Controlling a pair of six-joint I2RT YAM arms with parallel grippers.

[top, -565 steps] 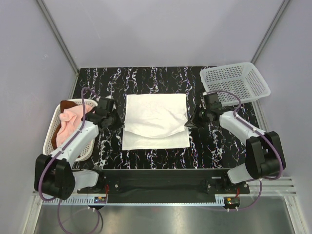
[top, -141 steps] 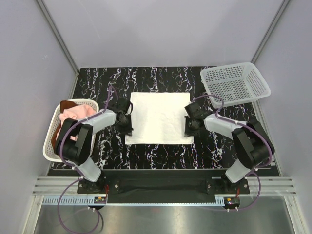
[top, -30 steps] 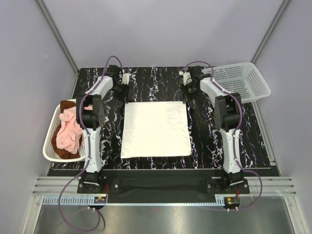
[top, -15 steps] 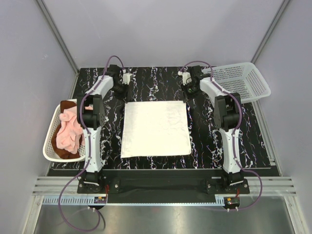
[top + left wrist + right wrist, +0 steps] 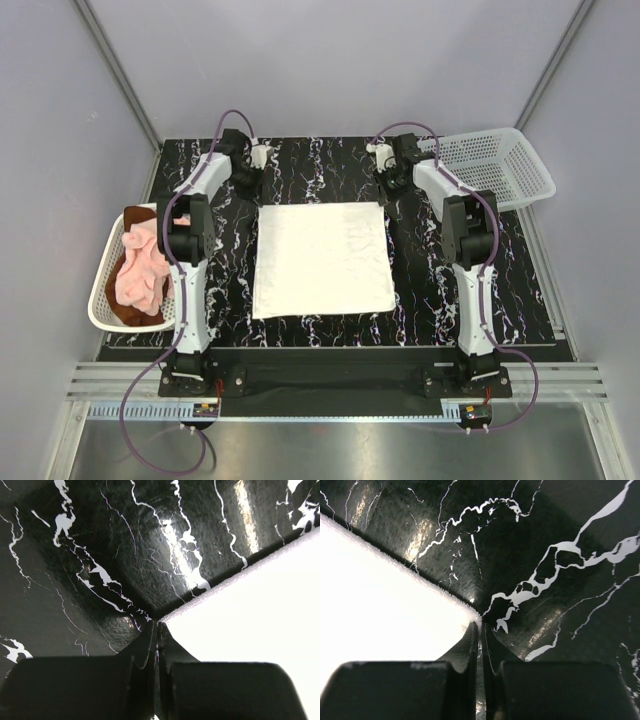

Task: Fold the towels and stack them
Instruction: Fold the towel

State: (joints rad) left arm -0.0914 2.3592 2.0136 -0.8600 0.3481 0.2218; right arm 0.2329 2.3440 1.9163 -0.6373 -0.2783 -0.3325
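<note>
A white towel (image 5: 320,258) lies spread flat on the middle of the black marble table (image 5: 440,290). My left gripper (image 5: 257,194) is at its far left corner and my right gripper (image 5: 385,194) at its far right corner. In the left wrist view the left gripper (image 5: 158,625) has its jaws pressed together on the tip of the white towel (image 5: 250,610). The right wrist view shows the right gripper (image 5: 480,625) shut the same way on a corner of the white towel (image 5: 380,600). A pale pink towel (image 5: 140,270) and a rust-brown towel (image 5: 128,314) lie crumpled in the left basket.
A white mesh basket (image 5: 98,300) with the two crumpled towels stands at the table's left edge. A second white mesh basket (image 5: 490,170) sits at the far right corner. Both arms stretch along the towel's sides from the near edge.
Both grippers have closed on the towel's far corners within the last second. The white towel has slid a little toward the far side of the table.
</note>
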